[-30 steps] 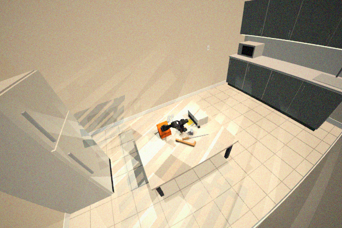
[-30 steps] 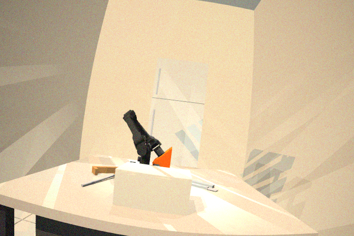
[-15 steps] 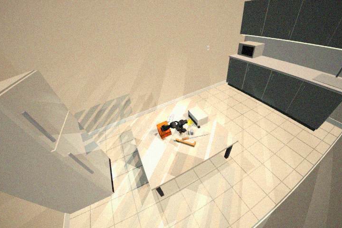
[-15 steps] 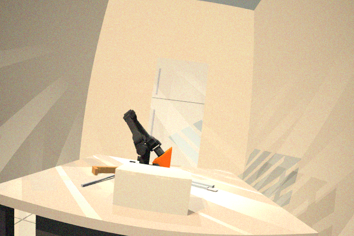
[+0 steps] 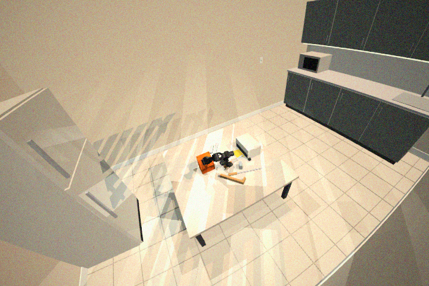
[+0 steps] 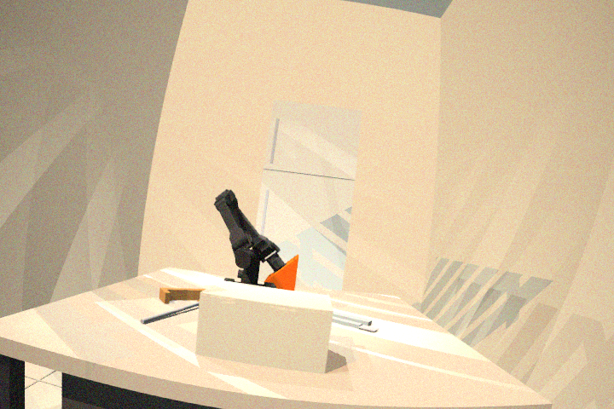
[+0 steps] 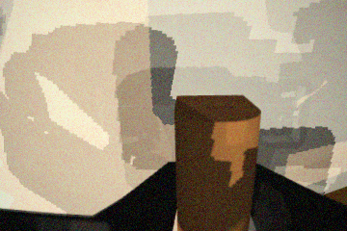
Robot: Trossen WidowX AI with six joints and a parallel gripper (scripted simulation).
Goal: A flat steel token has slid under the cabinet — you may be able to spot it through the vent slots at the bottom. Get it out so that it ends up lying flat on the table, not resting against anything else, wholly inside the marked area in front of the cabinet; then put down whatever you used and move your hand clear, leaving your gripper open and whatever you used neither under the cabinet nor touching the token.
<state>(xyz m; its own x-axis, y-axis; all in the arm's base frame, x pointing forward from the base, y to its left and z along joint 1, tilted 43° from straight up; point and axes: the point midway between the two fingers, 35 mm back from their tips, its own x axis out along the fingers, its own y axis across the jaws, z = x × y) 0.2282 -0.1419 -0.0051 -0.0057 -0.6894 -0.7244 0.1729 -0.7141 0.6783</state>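
Observation:
The white cabinet [image 5: 249,145] [image 6: 264,330] stands on the table, its back to the exterior view. The yellow marked area [image 5: 238,153] lies in front of it, partly hidden by the arm. I cannot make out the steel token in any view. My gripper [image 7: 210,170] is shut on a brown wooden block-like handle [image 7: 193,154], which stands up between the fingers in the wrist view. In the top view the gripper [image 5: 227,165] is small and dark, on the near side of the marked area. The far end of the held thing cannot be made out.
A wooden L-shaped tool [image 5: 232,179] [image 6: 180,294] and a thin rod [image 5: 250,170] [image 6: 170,313] with a wooden handle lie beside the arm. A grey cylinder [image 5: 240,165] stands nearby. A silver tool [image 6: 353,319] lies on the other side. An orange wedge [image 5: 205,167] [image 6: 286,277] is by the arm's base.

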